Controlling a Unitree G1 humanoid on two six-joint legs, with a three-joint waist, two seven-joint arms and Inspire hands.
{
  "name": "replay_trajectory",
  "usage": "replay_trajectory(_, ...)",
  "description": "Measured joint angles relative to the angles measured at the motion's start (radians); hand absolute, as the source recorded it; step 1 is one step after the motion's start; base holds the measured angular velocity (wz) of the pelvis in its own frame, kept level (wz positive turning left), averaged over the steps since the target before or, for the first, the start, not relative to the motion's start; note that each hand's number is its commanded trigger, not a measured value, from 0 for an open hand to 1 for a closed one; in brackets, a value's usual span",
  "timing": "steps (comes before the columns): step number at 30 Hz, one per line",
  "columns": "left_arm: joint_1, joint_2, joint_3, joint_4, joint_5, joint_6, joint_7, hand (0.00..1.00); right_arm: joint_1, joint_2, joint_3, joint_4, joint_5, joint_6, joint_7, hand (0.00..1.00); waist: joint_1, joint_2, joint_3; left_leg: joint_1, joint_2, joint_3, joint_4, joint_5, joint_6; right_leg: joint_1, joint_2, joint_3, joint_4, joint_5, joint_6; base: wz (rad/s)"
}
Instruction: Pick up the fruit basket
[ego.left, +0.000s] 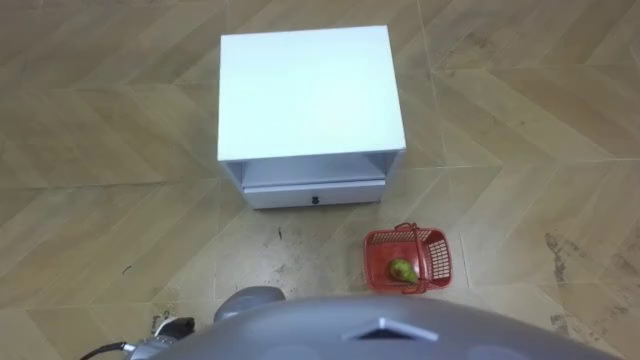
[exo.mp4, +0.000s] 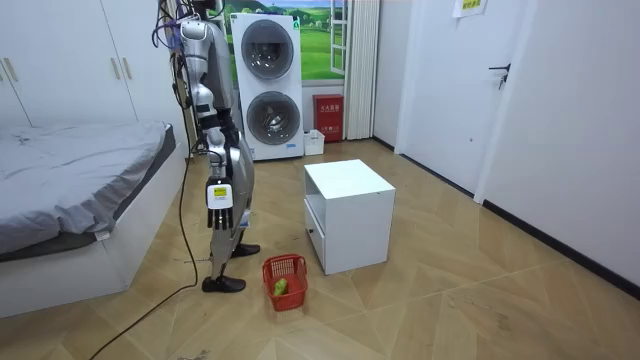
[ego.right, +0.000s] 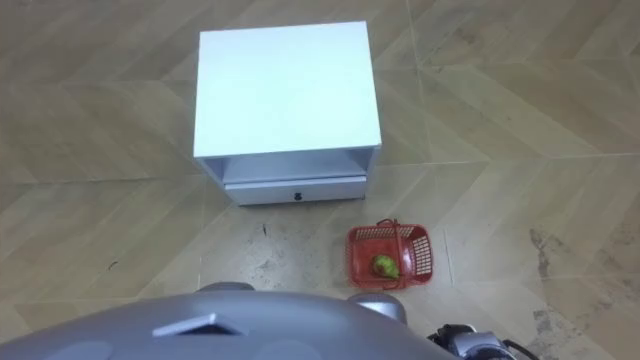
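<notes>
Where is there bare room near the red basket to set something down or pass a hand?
The white nightstand has a bare top. The wooden floor is open left and right of the red basket. Narrowest is the strip between the basket and the nightstand's drawer; inside the basket lies a green pear.

The green fruit (ego.left: 402, 269) in the fruit basket (ego.left: 440, 258) is too small to name. The left hand (ego.left: 168, 328) and the right hand (ego.right: 466, 340) are cut off by the bottom edge.

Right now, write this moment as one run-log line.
stage: not yet reaching | robot: upright, facing white cabinet | fruit basket: on floor to its right, unheld | contents: green fruit
</notes>
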Motion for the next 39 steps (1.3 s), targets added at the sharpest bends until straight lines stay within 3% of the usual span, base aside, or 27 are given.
replay_trajectory(27, 0.009, 0.001, 0.002, -0.012, 0.016, -0.009, 0.019, 0.00, 0.000, -0.003, 0.006, -0.018, 0.005, -0.042, -0.042, 0.00, -0.001, 0.004, 0.0003, -0.004, -0.001, -0.006, 0.007, 0.000, 0.001, 0.003, -0.001, -0.005, 0.002, 0.000, 0.000, 0.00)
replay_trajectory(29, 0.001, 0.000, 0.002, -0.013, 0.016, -0.009, 0.027, 0.00, 0.000, -0.004, 0.003, -0.021, 0.006, -0.041, -0.050, 0.00, -0.003, 0.009, 0.0034, -0.013, 0.001, -0.007, 0.021, -0.005, 0.002, -0.005, -0.002, -0.013, 0.014, 0.000, 0.000, 0.07)
replay_trajectory(35, -0.016, -0.001, 0.001, -0.012, 0.023, -0.018, 0.042, 0.00, -0.002, -0.012, -0.020, -0.028, 0.017, -0.042, -0.088, 0.00, -0.004, 0.042, 0.0000, -0.048, 0.004, -0.005, 0.076, -0.032, 0.025, -0.064, -0.021, -0.032, 0.135, -0.009, 0.014, 0.01)
replay_trajectory(39, -0.040, 0.007, 0.027, 0.018, 0.046, -0.049, 0.046, 0.00, -0.035, -0.020, -0.081, -0.062, 0.024, -0.052, -0.105, 0.00, 0.000, 0.038, 0.0002, -0.121, -0.007, 0.027, 0.110, -0.023, 0.059, -0.186, -0.059, -0.024, 0.232, -0.008, 0.016, -0.17)
